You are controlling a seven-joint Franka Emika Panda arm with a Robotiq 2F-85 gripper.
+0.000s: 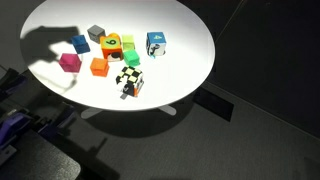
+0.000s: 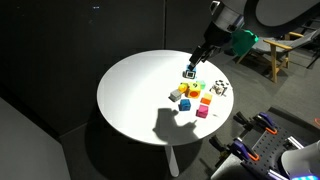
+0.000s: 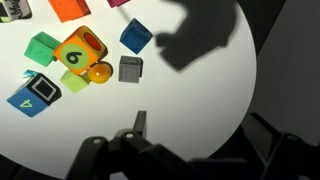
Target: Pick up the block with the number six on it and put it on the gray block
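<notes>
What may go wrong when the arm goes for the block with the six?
1. The block with the number six sits tight between a green cube and an orange piece; the jaws may catch or push a neighbour.
2. The gray block stands near a blue cube; the six could land off-centre and slide off.

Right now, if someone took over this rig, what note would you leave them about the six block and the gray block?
Tool: hovering above the table, holding nothing; it is open.
Six block: on the table, not gripped.
Gray block: on the table near it, top bare.
Done: nothing yet.
Left: grasp the six block, lift it, set it on the gray block.
</notes>
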